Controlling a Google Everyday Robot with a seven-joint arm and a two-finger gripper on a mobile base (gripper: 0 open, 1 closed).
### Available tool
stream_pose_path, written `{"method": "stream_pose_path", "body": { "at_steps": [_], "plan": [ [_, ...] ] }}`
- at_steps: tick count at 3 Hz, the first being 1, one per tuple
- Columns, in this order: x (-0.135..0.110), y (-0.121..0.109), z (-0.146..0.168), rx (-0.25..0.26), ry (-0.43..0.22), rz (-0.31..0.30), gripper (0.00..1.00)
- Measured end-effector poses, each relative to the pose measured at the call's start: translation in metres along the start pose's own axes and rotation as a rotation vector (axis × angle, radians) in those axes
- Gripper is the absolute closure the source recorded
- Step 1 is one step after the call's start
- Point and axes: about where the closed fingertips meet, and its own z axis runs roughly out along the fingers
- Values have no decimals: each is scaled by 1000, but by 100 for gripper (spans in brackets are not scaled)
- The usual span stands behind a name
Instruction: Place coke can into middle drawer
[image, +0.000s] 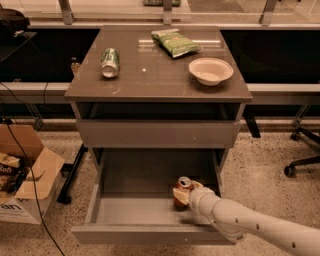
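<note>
Coke can upright in middle drawer, gripper beside it.

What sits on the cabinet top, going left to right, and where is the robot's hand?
Green can, snack bag, bowl. The gripper is lower down, inside the open drawer, at the red can.

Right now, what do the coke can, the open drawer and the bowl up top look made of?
The coke can: thin metal, likely aluminium; red printed side, silver top. The gripper clasps it at the drawer's right.
The middle drawer: matte grey, painted metal or laminate, can't tell.
The bowl: matte off-white, probably paper or plastic.
</note>
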Motion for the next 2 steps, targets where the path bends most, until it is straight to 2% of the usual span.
{"method": "stream_pose_path", "body": {
  "at_steps": [1,2],
  "plan": [
    [0,1,1,-2,0,0,5],
    [0,2,1,-3,0,0,0]
  ]
}}
